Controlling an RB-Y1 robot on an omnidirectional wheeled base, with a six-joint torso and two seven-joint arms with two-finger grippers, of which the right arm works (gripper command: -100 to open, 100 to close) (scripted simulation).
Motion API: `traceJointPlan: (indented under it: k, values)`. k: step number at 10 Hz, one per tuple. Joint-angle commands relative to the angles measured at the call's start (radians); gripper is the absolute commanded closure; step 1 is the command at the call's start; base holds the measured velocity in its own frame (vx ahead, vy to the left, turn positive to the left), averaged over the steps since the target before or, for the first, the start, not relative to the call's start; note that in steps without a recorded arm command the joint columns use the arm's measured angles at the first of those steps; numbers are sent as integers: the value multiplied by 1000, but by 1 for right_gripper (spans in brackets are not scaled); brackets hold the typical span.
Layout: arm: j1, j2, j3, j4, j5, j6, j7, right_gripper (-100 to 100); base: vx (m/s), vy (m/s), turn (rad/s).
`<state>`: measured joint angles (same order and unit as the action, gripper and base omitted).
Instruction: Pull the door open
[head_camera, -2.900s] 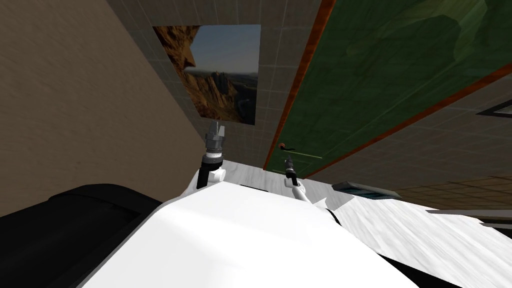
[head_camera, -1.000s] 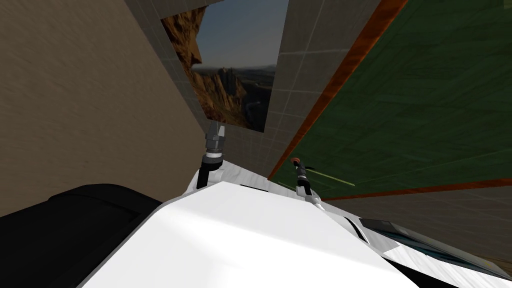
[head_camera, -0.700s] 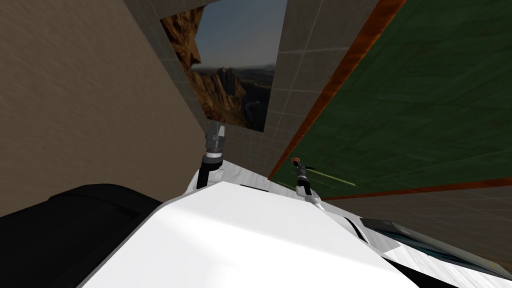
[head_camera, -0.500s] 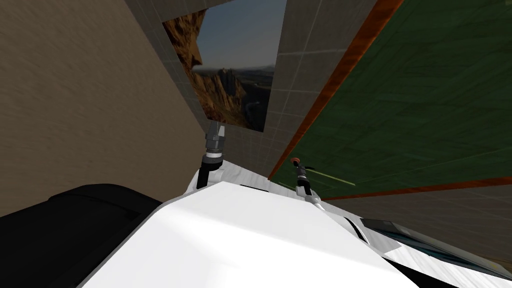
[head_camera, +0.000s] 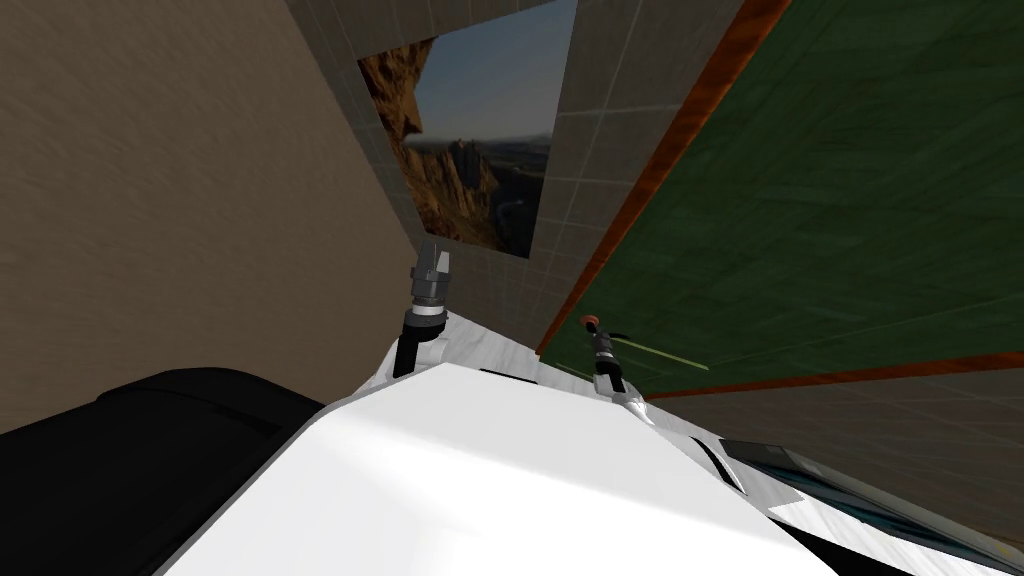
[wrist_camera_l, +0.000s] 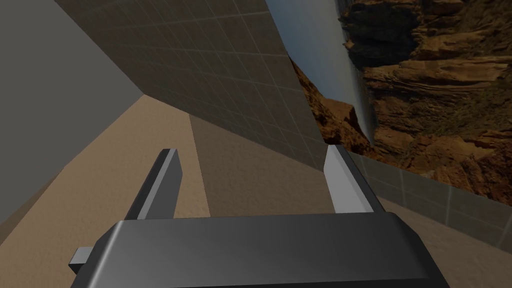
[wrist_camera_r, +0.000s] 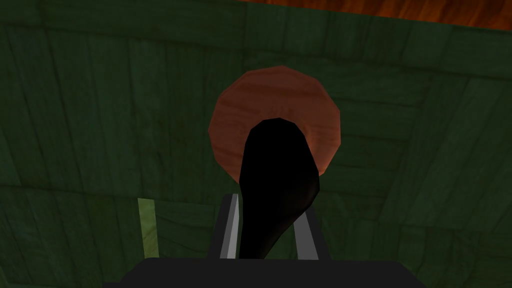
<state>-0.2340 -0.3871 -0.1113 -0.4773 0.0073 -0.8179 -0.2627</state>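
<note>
**Door.** The door (head_camera: 820, 200) is a dark green leaf with a plank-like grain. It is bordered by an orange-brown frame (head_camera: 660, 170). I cannot tell whether the leaf stands off that frame.

**Handle.** The handle (wrist_camera_r: 277, 180) is a black lever on a round, reddish-brown rosette (wrist_camera_r: 275, 100). The rosette lies flat on the green leaf, near the framed edge. The lever runs from the middle of the rosette toward the body of the right hand.

**Right hand.** The right hand (wrist_camera_r: 268, 207) is clamped on the handle. Its two light grey fingers (wrist_camera_r: 230, 225) press the lever's opposite sides, and the lever's free end lies between them. In the head view the right hand (head_camera: 598, 338) sits against the handle, touching it just under the rosette (head_camera: 590, 320). The forearm reaches up to the handle from the robot's side.

**Door surface.** A narrow pale green strip (wrist_camera_r: 146, 225) lies on the leaf near the handle and apart from it. In the head view the strip (head_camera: 660, 353) runs away from the handle, on the side away from the framed edge.

**Left hand.** The left hand (head_camera: 432, 255) is raised to the left of the handle, well apart from it and clear of the door leaf, in front of a grey tiled wall (head_camera: 590, 120). In its own wrist view the left hand (wrist_camera_l: 252, 151) stands open, fingers spread wide.
</note>
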Motion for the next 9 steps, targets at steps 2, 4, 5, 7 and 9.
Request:
traceJointPlan:
  k: [2, 4, 5, 7, 9]
  values:
    - [13, -21, 27, 6, 18, -29, -38, 100, -223, -72, 114]
    - [22, -33, 45, 2, 30, -44, -62, 100, -189, -63, 96]
    - [26, -39, 54, 1, 36, -53, -75, 100, -204, -53, 104]
    - [36, -41, 66, -1, 45, -64, -88, 100, -115, -24, 50]
    - [46, -53, 81, -4, 56, -84, -108, 100, -204, -87, 78]
